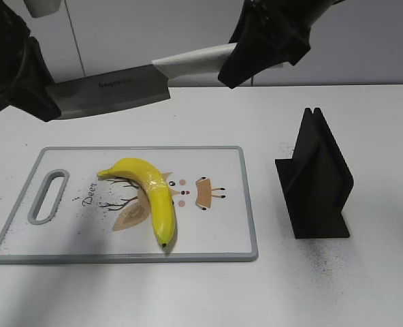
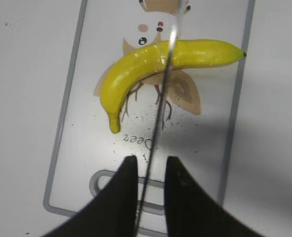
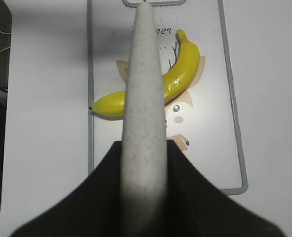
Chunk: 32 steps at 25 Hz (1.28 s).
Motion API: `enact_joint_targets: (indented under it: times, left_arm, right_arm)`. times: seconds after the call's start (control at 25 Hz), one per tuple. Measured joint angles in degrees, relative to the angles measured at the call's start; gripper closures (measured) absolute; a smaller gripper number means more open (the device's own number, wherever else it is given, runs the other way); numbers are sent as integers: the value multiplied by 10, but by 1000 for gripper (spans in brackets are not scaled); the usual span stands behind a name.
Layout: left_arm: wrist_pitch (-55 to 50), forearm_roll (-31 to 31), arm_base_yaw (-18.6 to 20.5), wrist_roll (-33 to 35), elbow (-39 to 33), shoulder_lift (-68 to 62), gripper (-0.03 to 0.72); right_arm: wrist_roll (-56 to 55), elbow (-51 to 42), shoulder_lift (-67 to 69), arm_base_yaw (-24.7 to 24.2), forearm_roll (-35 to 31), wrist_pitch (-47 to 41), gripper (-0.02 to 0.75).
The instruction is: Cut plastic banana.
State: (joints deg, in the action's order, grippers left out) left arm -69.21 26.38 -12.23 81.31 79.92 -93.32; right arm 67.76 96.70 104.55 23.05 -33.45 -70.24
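Left of centre on the white table (image 1: pixel 188 293), a grey-rimmed white plastic cutting board (image 1: pixel 215 238) is laid, and the yellow plastic banana (image 1: pixel 154 194) is seen whole upon its middle; no cut has been made, so the cutting itself is judged outstanding. At the left, the left gripper (image 2: pixel 147 185) is closing on the grey steel blade of the white-handled knife (image 1: pixel 109 92), raised well above the board. "Deer" is printed on the board; the blade's small lettering cannot be read. At the right, the right gripper (image 3: pixel 143 163) is clamped around the knife handle, and a black angled knife stand (image 1: pixel 317 180) is set by the right edge.
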Motion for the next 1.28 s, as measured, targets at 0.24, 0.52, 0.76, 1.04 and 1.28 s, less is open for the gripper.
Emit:
enact_joint_targets:
  times: [0.24,0.52,0.76,1.04,1.28]
  left_arm:
    - [28,-3,0,7,0,-1,665]
    - [31,-1,-2,-10,0,-27,674]
    - [73,-20,-15,-22,-19,-69,674]
    - [250,-14,-51,-26,-163,-143,677]
    - [274,-4,-56,-25,-165,-172,681]
  right_arm:
    - [9,2,0,-1,2,4,571]
    - [0,5,15,-1,20,4,571]
    - [-60,5,84,3,84,-1,562]
    - [-83,-52,208,11,127,53,519]
    - [-84,-59,223,10,138,71,502]
